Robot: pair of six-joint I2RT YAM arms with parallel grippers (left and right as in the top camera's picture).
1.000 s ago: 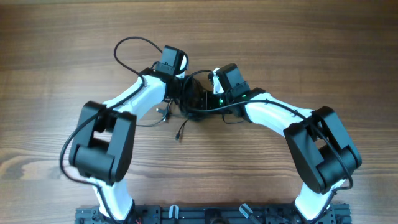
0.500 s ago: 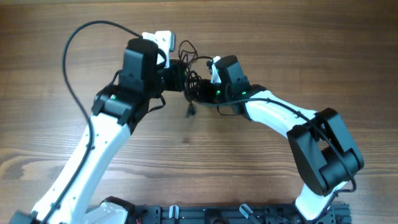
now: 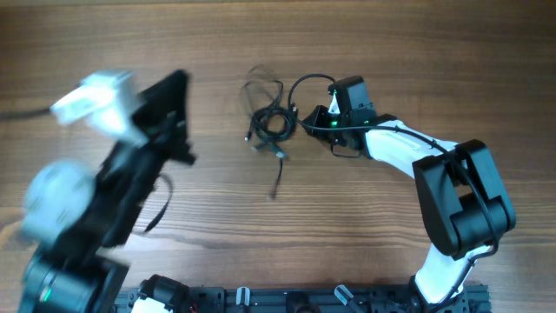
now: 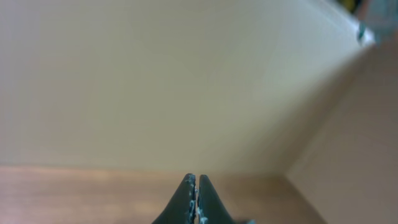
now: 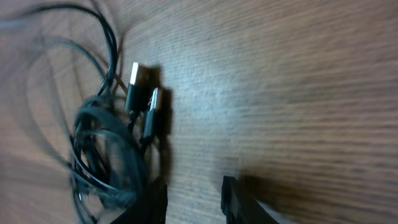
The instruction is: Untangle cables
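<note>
The cables (image 3: 268, 122) lie on the wooden table as a small black bundle of thin loops, with one tail (image 3: 277, 178) running toward the front. In the right wrist view the bundle (image 5: 102, 155) sits at the left, and two plug ends (image 5: 142, 79) point up and right. My right gripper (image 3: 307, 119) sits low just right of the bundle. It is open (image 5: 193, 199), with only bare wood between its fingers (image 5: 153, 200). My left arm (image 3: 130, 165) is blurred and far to the left. Its gripper (image 4: 196, 182) is shut on nothing and points at a pale wall.
A thicker black cord (image 3: 304, 81) loops above the right wrist. The right arm's elbow (image 3: 460, 200) stands at the front right. The arms' base rail (image 3: 287, 300) runs along the front edge.
My left arm has swung up and far left, away from the bundle. The cables now lie loose on the table. My right gripper has drawn back a little to the right.
</note>
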